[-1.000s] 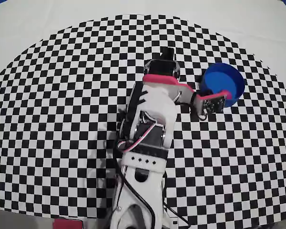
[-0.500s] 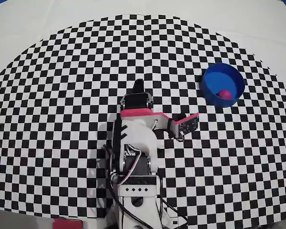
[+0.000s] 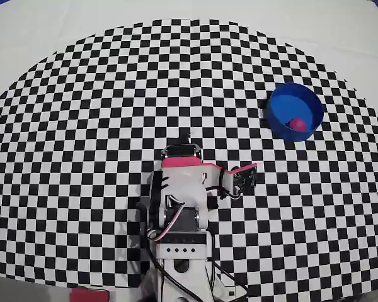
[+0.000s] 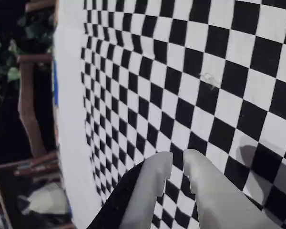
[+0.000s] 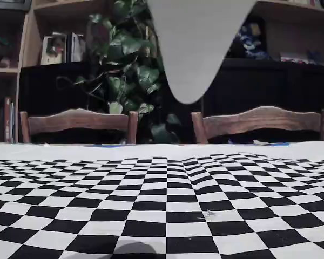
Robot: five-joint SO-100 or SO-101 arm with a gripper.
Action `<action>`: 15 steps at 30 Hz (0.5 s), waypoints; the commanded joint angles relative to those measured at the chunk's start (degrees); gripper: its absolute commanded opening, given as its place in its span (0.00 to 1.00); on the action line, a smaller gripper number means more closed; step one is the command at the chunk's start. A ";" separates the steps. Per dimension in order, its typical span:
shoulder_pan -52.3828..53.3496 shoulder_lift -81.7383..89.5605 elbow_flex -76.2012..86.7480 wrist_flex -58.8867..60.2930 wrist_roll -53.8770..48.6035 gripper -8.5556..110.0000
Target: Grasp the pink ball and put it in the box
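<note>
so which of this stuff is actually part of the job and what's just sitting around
Part of the job:
- pink ball, in the box
- box
- gripper, empty

Just lying about:
- checkered mat
- chairs
- plant

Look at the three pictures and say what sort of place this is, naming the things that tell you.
Probably a room in a home, not a lab. The fixed view shows two wooden chairs at the table's far edge, a leafy houseplant behind them, and shelves with books. A checkered cloth covers the table.
</note>
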 commanded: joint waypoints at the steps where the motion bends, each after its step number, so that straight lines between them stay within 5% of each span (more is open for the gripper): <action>1: -0.18 0.97 0.35 2.37 0.26 0.07; 15: -0.18 0.97 0.44 6.24 -0.26 0.08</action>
